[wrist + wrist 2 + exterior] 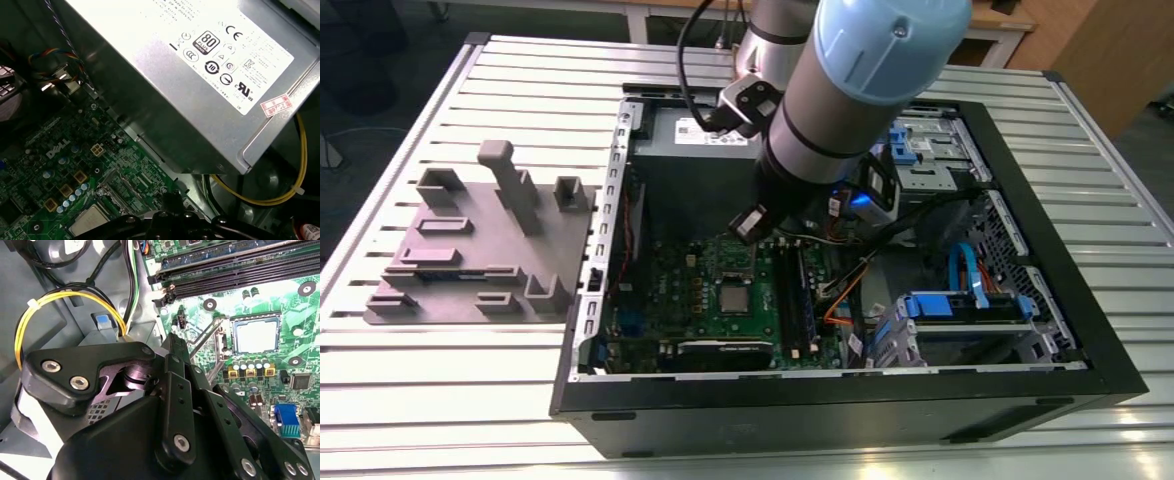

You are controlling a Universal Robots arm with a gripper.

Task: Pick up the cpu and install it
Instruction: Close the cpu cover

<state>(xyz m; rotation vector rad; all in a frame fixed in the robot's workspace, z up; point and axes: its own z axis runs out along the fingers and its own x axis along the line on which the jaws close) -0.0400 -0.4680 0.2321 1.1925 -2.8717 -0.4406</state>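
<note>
The cpu shows as a small silver-grey square lying flat inside the metal-framed socket on the green motherboard. It also appears in the first wrist view as the cpu and in the exterior view as the cpu. A thin metal socket lever stands swung out beside it. My gripper hangs above the board, off to one side of the socket and apart from it. Its fingers look shut together with nothing between them. The gripper sits just under the arm's wrist, and its tip points at the board.
The open black computer case lies on a slatted metal table. A grey power-supply box is close behind the gripper, with yellow cables. Long black memory slots run beside the socket. A grey holder block stands at the exterior view's left.
</note>
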